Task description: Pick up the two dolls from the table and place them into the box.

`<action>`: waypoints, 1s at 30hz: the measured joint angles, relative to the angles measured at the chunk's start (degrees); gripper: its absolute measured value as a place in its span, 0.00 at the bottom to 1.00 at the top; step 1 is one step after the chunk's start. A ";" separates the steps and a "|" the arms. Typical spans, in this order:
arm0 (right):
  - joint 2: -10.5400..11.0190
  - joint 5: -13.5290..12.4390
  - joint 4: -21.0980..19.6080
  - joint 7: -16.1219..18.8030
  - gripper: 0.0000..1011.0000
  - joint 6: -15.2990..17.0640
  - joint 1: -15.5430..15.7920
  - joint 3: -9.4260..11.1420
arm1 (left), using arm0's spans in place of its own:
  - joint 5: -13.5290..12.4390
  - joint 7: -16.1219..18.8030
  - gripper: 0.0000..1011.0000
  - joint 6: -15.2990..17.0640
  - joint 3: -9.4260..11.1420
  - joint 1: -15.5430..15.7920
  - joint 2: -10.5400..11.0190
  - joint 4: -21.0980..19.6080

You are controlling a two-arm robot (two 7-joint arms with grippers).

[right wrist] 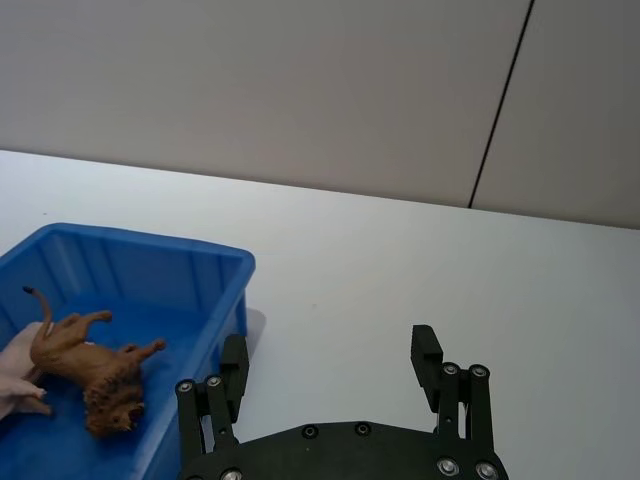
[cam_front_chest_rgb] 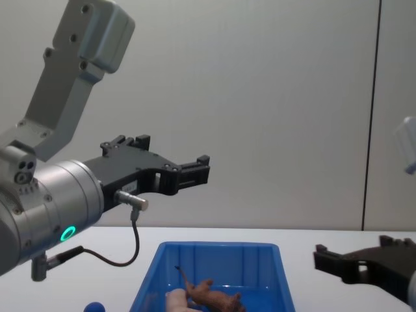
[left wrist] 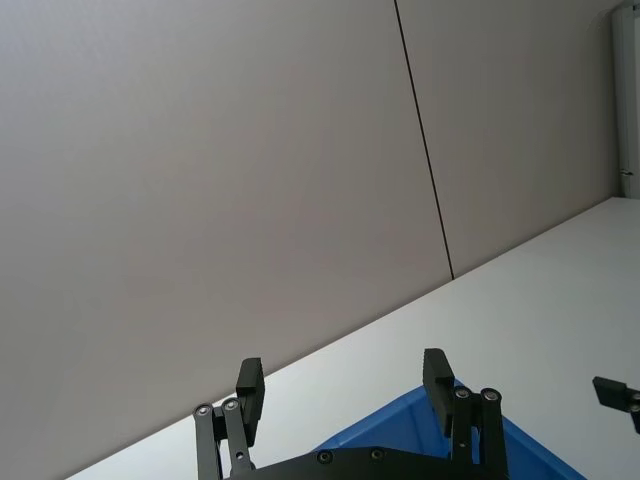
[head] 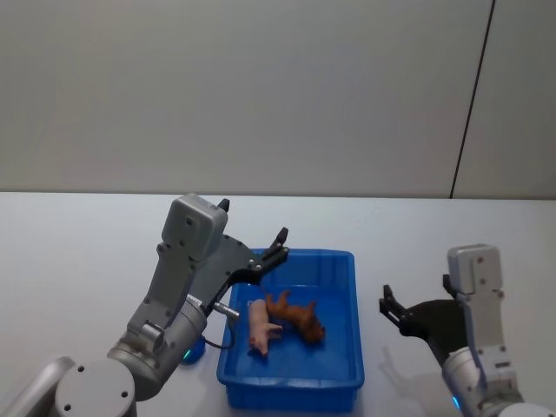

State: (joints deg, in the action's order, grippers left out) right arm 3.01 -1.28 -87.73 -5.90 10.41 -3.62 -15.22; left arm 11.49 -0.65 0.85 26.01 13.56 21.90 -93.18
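White bench (head: 78, 252) carries blue box (head: 291, 395) at middle front. Left gripper (left wrist: 343, 372) is raised above box's far left corner, jaws wide apart, holding nothing. Right gripper (right wrist: 330, 345) is low over bench, right of box and apart from it, jaws also spread, empty. Inside box lie brown doll (head: 297, 318) to right and pink doll (head: 259, 328) to left, touching. Right wrist view shows brown doll's mane and thin tail. Chest view shows small blue ball (cam_front_chest_rgb: 95, 307) on bench, left of box.
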 joint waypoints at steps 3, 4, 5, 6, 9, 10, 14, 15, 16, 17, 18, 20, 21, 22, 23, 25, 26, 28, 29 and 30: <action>0.38 -0.20 -0.83 -0.75 0.99 0.10 0.70 0.26 | 0.09 -0.01 0.99 0.35 -0.10 -0.09 0.07 -0.05; 0.47 -0.25 -1.03 -0.90 0.99 0.12 0.86 0.33 | 0.19 0.00 0.99 0.55 -0.13 -0.12 0.10 -0.07; 0.64 -0.38 -1.36 -1.24 0.99 0.15 1.15 0.45 | 0.28 0.00 0.99 0.70 -0.19 -0.16 0.15 -0.13; 0.71 -0.43 -1.51 -1.37 0.99 0.16 1.28 0.49 | 0.52 0.00 0.99 1.08 -0.28 -0.24 0.24 -0.23; 0.97 -0.54 -2.02 -1.80 0.99 0.20 1.72 0.66 | 1.06 0.10 0.99 1.74 -0.47 -0.38 0.41 -0.36; 1.03 -0.56 -2.13 -1.90 0.99 0.21 1.82 0.70 | 1.48 0.23 0.99 2.24 -0.59 -0.49 0.53 -0.46; 1.24 -0.67 -2.56 -2.32 0.99 0.25 2.22 0.85 | 2.73 0.70 0.99 3.56 -1.04 -0.91 0.95 -0.64; 1.33 -0.72 -2.70 -2.46 0.99 0.26 2.36 0.89 | 3.28 0.92 0.99 4.02 -1.25 -1.13 1.15 -0.69; 1.36 -0.75 -2.78 -2.53 0.99 0.27 2.41 0.91 | 3.57 1.04 0.99 4.26 -1.34 -1.24 1.25 -0.70; 1.41 -0.78 -2.89 -2.63 0.99 0.28 2.50 0.94 | 3.87 1.15 0.99 4.50 -1.45 -1.35 1.34 -0.71; 1.44 -0.79 -2.95 -2.67 0.99 0.28 2.56 0.95 | 4.27 1.29 0.99 4.82 -1.54 -1.46 1.45 -0.71; 1.53 -0.83 -3.11 -2.83 0.99 0.30 2.68 1.01 | 5.17 1.63 0.99 5.52 -1.85 -1.77 1.76 -0.71; 1.54 -0.84 -3.15 -2.87 0.99 0.30 2.73 1.03 | 5.78 1.81 0.99 5.95 -2.08 -1.99 1.99 -0.72; 1.56 -0.85 -3.21 -2.91 0.99 0.31 2.75 1.04 | 6.07 1.90 0.99 6.13 -2.17 -2.08 2.08 -0.71; 1.57 -0.86 -3.26 -2.94 0.99 0.31 2.78 1.05 | 6.45 2.00 0.99 6.42 -2.28 -2.17 2.18 -0.70; 1.63 -0.88 -3.34 -3.04 0.99 0.34 2.89 1.08 | 7.44 2.19 0.99 7.16 -2.60 -2.45 2.46 -0.54; 1.66 -0.89 -3.40 -3.07 0.99 0.34 2.93 1.10 | 7.74 2.22 0.99 7.39 -2.69 -2.52 2.53 -0.48; 1.69 -0.90 -3.45 -3.12 0.99 0.36 2.98 1.12 | 8.67 2.31 0.99 8.06 -2.96 -2.79 2.75 -0.21; 1.70 -0.91 -3.48 -3.14 0.99 0.36 3.00 1.12 | 8.96 2.32 0.99 8.28 -3.04 -2.86 2.81 -0.15; 1.71 -0.91 -3.50 -3.17 0.99 0.36 3.03 1.13 | 9.36 2.33 0.99 8.56 -3.11 -2.93 2.87 0.00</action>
State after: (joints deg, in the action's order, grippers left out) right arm 4.72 -2.19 -91.23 -9.06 10.77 -0.59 -14.10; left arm 20.85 1.68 9.41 22.90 10.63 24.77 -93.18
